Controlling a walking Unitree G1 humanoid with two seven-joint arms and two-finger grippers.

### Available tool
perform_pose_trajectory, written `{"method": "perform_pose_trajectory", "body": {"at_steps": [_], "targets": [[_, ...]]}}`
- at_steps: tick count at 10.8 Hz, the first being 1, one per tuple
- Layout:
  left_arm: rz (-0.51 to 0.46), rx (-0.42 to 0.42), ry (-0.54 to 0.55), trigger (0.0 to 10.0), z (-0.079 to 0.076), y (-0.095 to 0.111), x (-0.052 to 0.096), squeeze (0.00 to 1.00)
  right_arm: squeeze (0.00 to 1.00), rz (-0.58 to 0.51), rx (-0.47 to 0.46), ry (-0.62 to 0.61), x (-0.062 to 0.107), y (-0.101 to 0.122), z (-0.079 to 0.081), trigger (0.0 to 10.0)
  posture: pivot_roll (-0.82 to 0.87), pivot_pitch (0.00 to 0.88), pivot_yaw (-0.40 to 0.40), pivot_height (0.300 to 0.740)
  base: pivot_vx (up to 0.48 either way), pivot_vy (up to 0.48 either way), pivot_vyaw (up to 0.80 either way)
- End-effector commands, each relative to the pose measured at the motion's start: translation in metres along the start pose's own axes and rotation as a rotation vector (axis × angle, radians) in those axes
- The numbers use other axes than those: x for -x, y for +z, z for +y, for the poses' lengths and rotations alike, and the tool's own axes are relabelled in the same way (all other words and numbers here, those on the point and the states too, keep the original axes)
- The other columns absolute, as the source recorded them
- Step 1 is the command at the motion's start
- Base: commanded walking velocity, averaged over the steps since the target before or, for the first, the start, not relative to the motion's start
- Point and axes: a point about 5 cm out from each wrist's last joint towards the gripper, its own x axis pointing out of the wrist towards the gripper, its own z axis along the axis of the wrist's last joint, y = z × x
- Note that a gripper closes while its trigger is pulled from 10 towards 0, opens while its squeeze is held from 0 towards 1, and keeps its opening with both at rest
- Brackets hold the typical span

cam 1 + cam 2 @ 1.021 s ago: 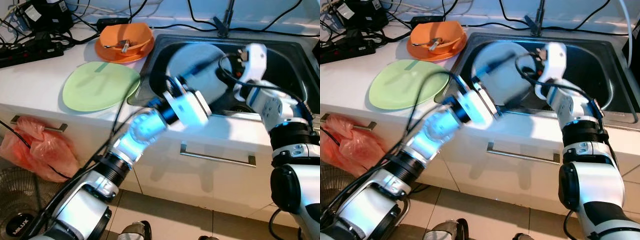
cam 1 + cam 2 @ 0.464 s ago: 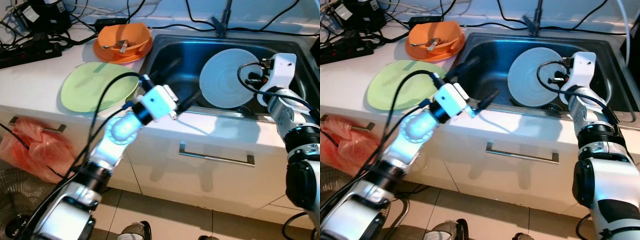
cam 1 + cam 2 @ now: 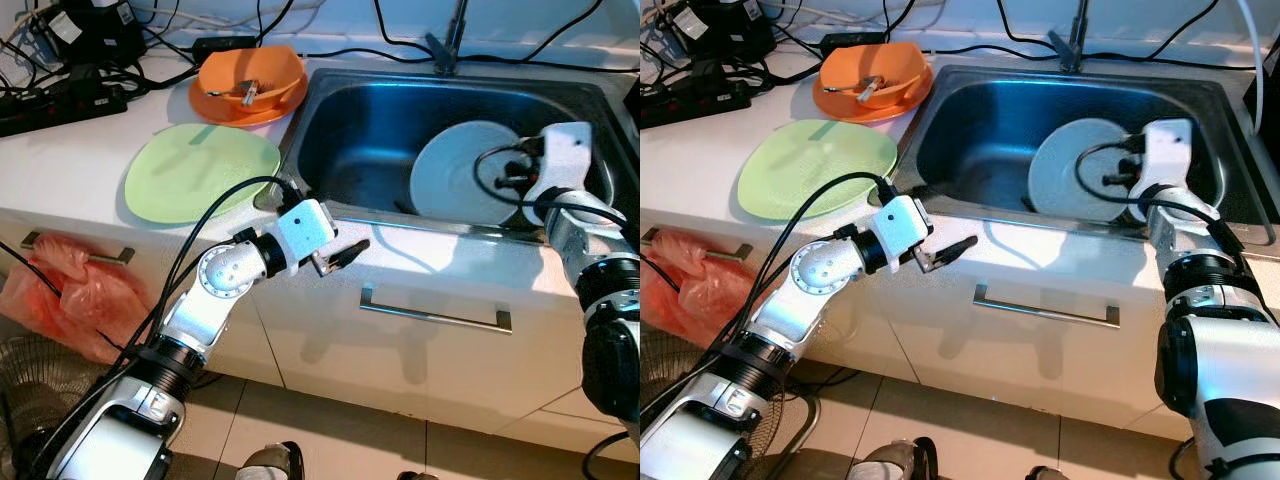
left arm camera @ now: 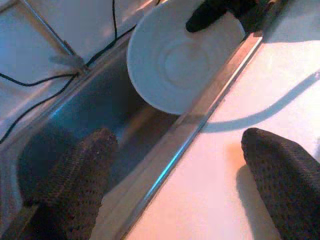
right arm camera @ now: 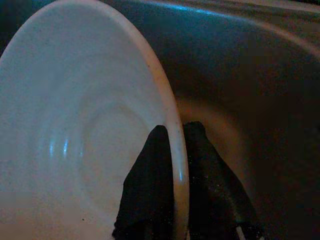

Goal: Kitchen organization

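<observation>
One white plate point(image 3: 462, 175) in right end effector point(image 5: 176, 200) pinch, left end effector point(image 3: 338, 257) fingers apart

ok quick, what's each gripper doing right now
left gripper: open, holding nothing.
right gripper: shut on the white plate rim.

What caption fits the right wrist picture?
Right gripper pinching the rim of a white plate inside the sink.

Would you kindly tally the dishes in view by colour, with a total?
White plate, in the sink, held by the right gripper: 1
Green plate, on the counter: 1
Orange plate: 1
Orange bowl, on the orange plate: 1
Total: 4
</observation>
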Motion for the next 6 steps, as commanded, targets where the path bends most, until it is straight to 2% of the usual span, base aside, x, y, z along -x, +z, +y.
{"method": "perform_pose_trajectory", "body": {"at_steps": [1, 2, 6], "targets": [[0.033, 0.011, -0.010, 10.0, 0.004, 0.000, 0.000, 1.00, 0.00, -0.026, 0.057, 0.025, 0.000, 0.011, -0.001, 10.0, 0.07, 0.089, 0.092, 0.740, 0.000, 0.000, 0.00], [0.044, 0.003, -0.030, 10.0, 0.005, 0.000, -0.001, 1.00, 0.00, -0.017, 0.096, 0.044, 0.000, 0.012, -0.001, 10.0, 0.07, 0.089, 0.092, 0.740, 0.000, 0.000, 0.00], [0.100, 0.045, 0.006, 10.0, 0.021, -0.003, 0.002, 1.00, 0.00, 0.034, 0.166, 0.063, 0.002, 0.008, -0.006, 10.0, 0.07, 0.090, 0.095, 0.740, 0.000, 0.000, 0.00]]}}
